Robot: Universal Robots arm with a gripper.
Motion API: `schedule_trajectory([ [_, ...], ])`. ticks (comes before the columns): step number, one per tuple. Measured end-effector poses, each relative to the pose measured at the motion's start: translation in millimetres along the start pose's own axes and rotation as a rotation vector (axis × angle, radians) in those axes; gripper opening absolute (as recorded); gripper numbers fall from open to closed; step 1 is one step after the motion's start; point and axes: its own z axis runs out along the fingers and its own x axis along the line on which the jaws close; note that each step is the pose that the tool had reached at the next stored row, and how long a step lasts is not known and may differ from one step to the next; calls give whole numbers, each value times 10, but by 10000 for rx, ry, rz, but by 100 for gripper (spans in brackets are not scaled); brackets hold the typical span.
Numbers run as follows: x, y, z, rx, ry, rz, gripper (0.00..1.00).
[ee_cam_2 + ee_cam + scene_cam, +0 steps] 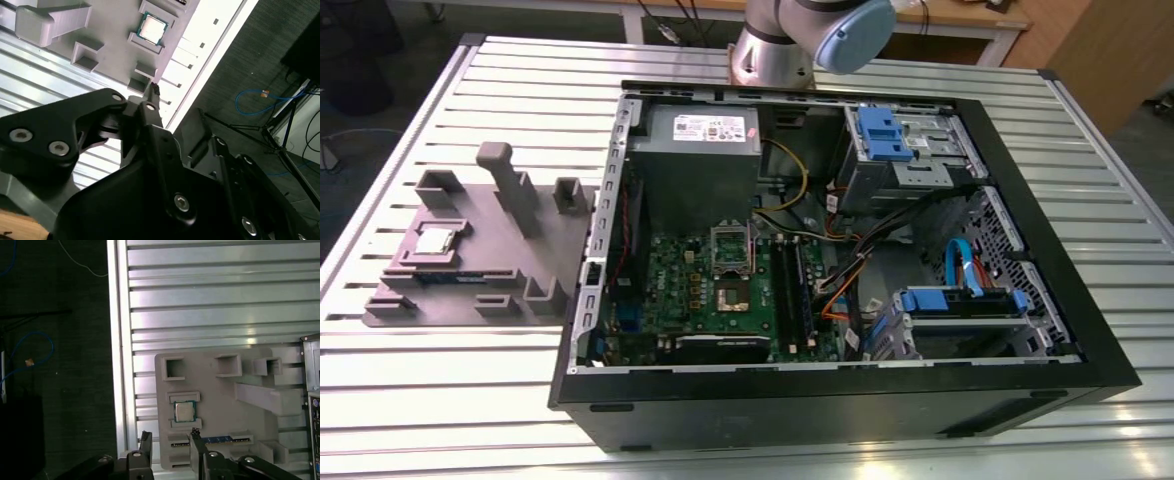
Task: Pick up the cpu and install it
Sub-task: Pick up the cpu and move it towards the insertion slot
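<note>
Sitting: small square silver-topped cpu (184, 411) in grey plastic tray (215, 400) pocket, near tool (170, 440), untouched;
Tool: jaws apart;
Around: ribbed metal counter (200, 300); open black computer case (854, 400).

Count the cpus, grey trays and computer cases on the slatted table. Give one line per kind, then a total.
cpu: 1
tray: 1
case: 1
Total: 3
</note>
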Motion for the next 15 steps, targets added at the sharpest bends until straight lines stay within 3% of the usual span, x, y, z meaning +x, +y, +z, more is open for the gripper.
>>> schedule_trajectory([
  [5,-2,0,0,0,0,0,59],
  [15,-43,3,1,-4,16,-227,59],
])
